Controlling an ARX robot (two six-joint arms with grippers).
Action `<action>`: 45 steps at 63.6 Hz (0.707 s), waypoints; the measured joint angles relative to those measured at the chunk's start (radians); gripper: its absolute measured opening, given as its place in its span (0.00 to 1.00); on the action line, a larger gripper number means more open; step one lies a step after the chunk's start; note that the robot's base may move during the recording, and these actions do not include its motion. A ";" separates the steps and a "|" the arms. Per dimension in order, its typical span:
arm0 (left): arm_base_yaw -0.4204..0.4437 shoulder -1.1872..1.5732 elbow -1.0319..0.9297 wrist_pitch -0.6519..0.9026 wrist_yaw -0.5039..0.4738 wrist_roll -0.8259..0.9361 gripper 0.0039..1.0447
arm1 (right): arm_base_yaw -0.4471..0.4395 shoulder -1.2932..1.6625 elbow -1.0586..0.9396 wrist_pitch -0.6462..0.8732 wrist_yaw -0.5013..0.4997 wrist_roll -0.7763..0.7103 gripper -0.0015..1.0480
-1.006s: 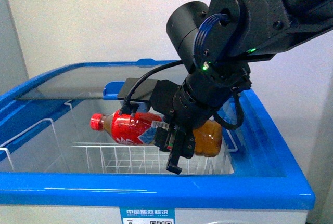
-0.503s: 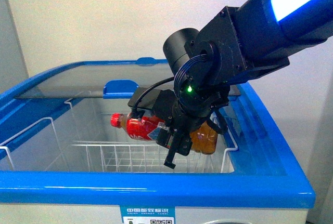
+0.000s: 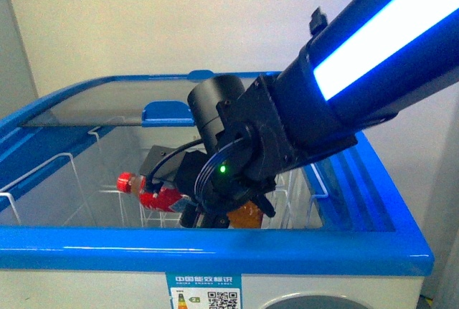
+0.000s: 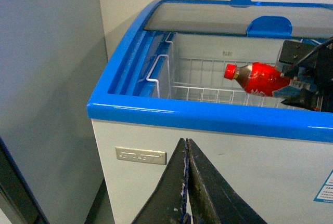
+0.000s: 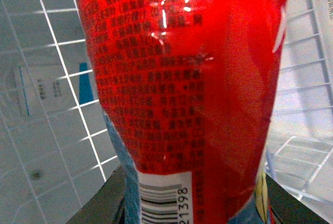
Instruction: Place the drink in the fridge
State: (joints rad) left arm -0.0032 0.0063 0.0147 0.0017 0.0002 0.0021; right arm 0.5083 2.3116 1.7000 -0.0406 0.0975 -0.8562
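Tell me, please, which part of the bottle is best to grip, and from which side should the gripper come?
Probably the labelled middle of the bottle, across its width, from above. It lies sideways, cap towards the fridge's left end, and the body is widest and most even there. The right gripper appears to hold it there already.

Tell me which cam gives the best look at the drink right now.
Left wrist view: the drink shows cap, neck and label, lying sideways above the wire basket inside the fridge. The front view shows only cap, some label and the brown bottom end; the right arm hides the rest. The right wrist view shows only a close-up of the label.
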 joint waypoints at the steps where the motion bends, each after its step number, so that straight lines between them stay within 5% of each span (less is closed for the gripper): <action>1: 0.000 0.000 0.000 0.000 0.000 0.000 0.02 | 0.001 0.003 -0.005 0.008 0.005 -0.002 0.38; 7: 0.000 0.000 0.000 0.000 0.000 0.000 0.02 | 0.000 0.016 -0.026 0.028 0.013 -0.003 0.39; 32: 0.000 0.000 0.000 0.000 0.000 0.000 0.02 | -0.009 -0.060 -0.071 0.042 -0.017 -0.029 0.94; 45: 0.000 0.000 0.000 0.000 0.000 0.000 0.02 | -0.030 -0.172 -0.132 0.023 -0.047 0.031 0.93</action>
State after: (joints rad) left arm -0.0032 0.0063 0.0147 0.0013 -0.0002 0.0021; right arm 0.4782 2.1399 1.5681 -0.0174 0.0502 -0.8253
